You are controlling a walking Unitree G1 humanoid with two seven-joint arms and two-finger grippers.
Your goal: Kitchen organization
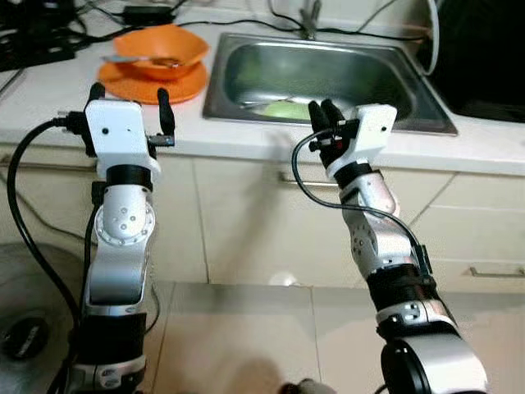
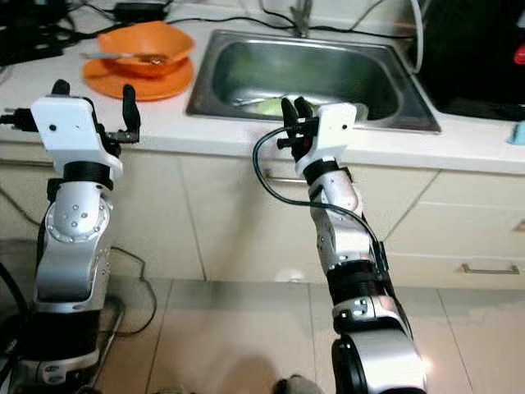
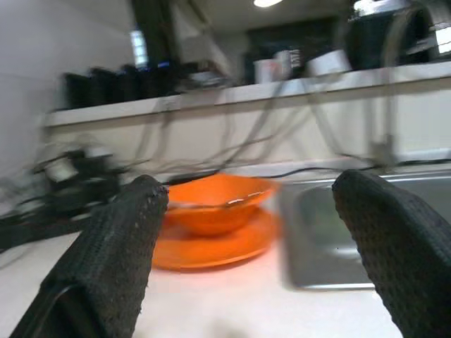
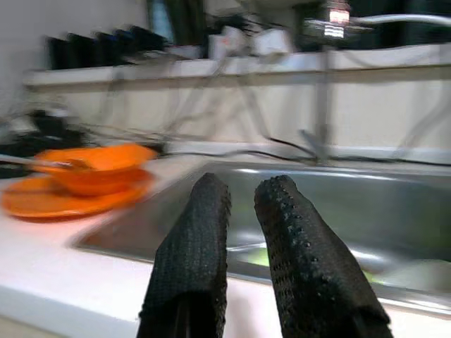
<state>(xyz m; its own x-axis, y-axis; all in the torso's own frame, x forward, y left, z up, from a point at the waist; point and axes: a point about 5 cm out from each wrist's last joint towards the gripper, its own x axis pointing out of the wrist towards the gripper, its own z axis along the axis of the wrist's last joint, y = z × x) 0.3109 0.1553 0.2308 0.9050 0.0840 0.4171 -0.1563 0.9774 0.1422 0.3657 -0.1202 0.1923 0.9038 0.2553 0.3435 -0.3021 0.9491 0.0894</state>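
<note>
An orange bowl (image 1: pixel 162 49) with a spoon (image 1: pixel 123 59) in it rests on an orange plate (image 1: pixel 152 84) on the white counter, left of the steel sink (image 1: pixel 246 66). A pale green dish (image 1: pixel 287 109) lies in the sink basin. My left gripper (image 1: pixel 131 103) is raised at the counter's front edge just before the plate, fingers wide open and empty; its wrist view looks at the bowl (image 3: pixel 218 204). At the sink's front rim my right gripper (image 1: pixel 324 115) is held up with its fingers (image 4: pixel 197 239) together, nothing between them.
The faucet (image 1: pixel 309 20) stands behind the sink. Black cables and devices (image 1: pixel 41 33) crowd the counter's back left. A black appliance (image 1: pixel 484 57) sits right of the sink. Cabinet drawers with handles (image 1: pixel 492 271) are below, and a grey round object (image 1: pixel 25 328) is on the floor at left.
</note>
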